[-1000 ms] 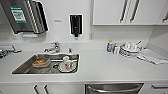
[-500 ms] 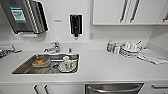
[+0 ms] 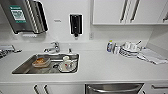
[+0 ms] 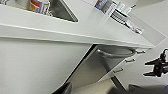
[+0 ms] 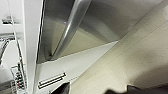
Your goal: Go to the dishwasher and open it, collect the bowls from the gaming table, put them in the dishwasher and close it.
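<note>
The dishwasher (image 3: 113,88) is sitting shut under the counter (image 3: 105,67), right of the sink (image 3: 46,64) holding dishes (image 3: 66,65). A dish rack (image 3: 130,50) is standing behind. Hand state: cannot tell.

No wording comes through legibly here. The green label (image 3: 17,13) on the paper towel dispenser (image 3: 23,16) carries print too blurred to read, and so does the small mark (image 3: 57,20) on the wall.
</note>
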